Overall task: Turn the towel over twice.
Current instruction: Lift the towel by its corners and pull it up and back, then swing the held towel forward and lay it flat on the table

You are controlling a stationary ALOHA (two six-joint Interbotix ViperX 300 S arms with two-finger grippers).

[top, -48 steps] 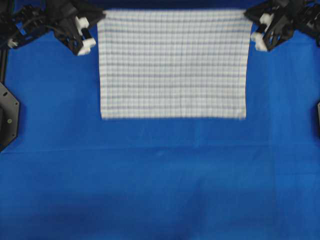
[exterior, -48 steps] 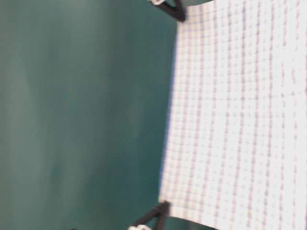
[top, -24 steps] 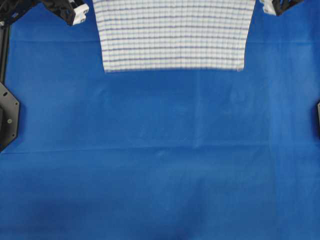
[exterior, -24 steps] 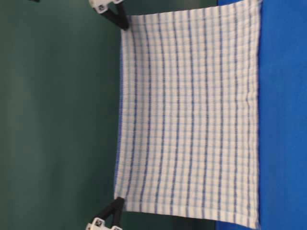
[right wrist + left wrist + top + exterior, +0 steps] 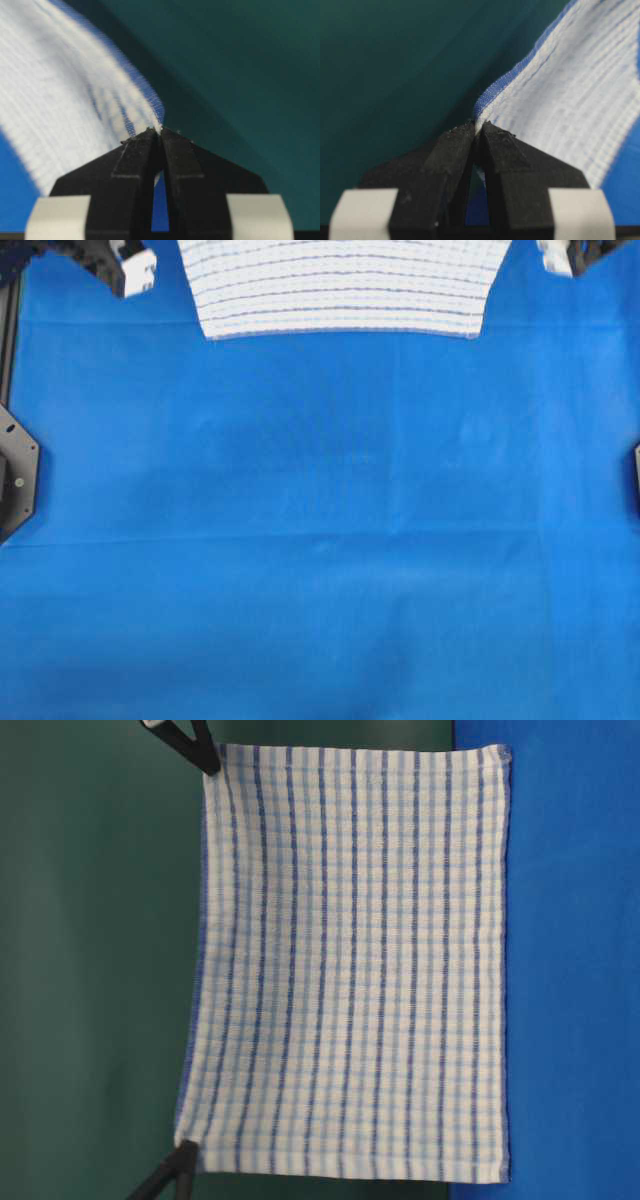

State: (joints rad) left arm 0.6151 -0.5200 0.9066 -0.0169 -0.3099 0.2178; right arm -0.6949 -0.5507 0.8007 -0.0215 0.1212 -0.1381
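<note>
The towel (image 5: pixel 350 960), white with dark-blue and light-blue stripes, hangs spread flat in front of the green backdrop. It is held by its two upper corners. My left gripper (image 5: pixel 479 125) is shut on one upper corner, the blue hem pinched at the fingertips. At the other upper corner my right gripper (image 5: pixel 160 130) is shut on the cloth in the same way. In the overhead view the towel (image 5: pixel 340 285) shows foreshortened at the far edge. Its lower hem is close to the blue sheet (image 5: pixel 320 540); I cannot tell whether it touches.
The plain blue sheet covers the whole table, with faint fold creases. Black arm mounts stand at the left edge (image 5: pixel 15 470) and the right edge (image 5: pixel 636 475). The green wall (image 5: pixel 90 960) lies behind the towel.
Both grippers have carried the towel up. It now hangs taut and nearly upright, and takes up less of the overhead view.
</note>
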